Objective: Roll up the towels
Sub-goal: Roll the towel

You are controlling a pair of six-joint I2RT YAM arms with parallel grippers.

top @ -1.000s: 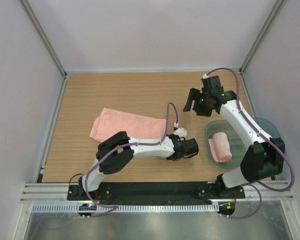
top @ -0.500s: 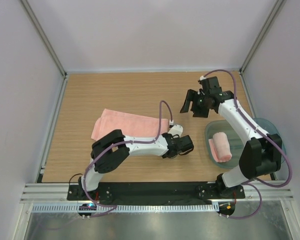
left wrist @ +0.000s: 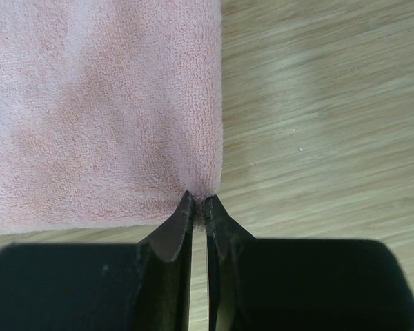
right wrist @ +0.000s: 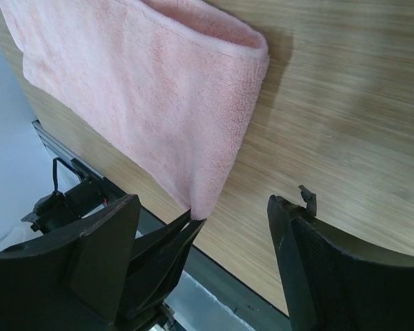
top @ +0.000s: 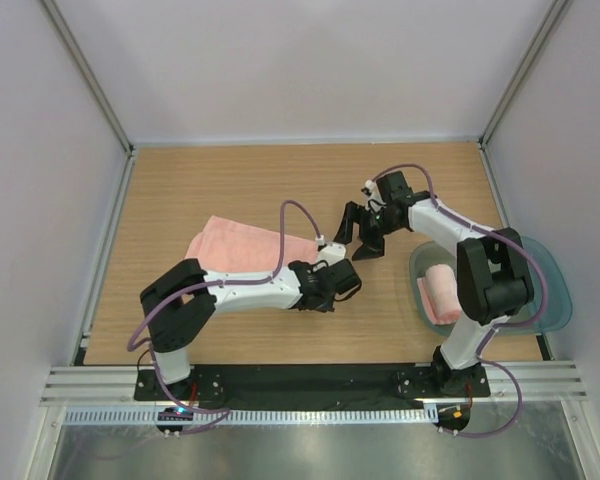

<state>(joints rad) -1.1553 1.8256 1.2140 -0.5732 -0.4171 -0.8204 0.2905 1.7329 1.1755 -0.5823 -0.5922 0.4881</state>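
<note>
- My left claw [left wrist: 199,207] is clenched on the near right corner of the flat towel [left wrist: 103,103]. The two tips stand almost together, with a nip of pink terry between them.
- The rest of that towel lies spread on the table [left wrist: 331,103]; only the right end is bent over in a raised, open loop.
- My right claw [right wrist: 203,201] is released, its fingers [right wrist: 103,241] wide apart and holding nothing. It hangs above the table just beyond the towel's right end.
- Flat towel, top view [top: 245,248]: the long axis runs left to right across the table [top: 230,190], and the right end sits a little nearer to me than the left. The right short end points at the right claw [top: 360,238].
- Rolled towel [top: 442,292]: it lies in the tray [top: 550,290] at the table's right edge, with the roll's axis running from near to far. It is well apart from both claws.
- Left wrist view only: the nip itself, and the straight right edge running away from the tips.
- Right wrist view only: the towel's right end looks thick and rounded [right wrist: 145,89], and the left claw's tips show from the far side, at the low corner.
- Top view only: both towels together, and the tray. The left claw's tips are hidden under its wrist there.
</note>
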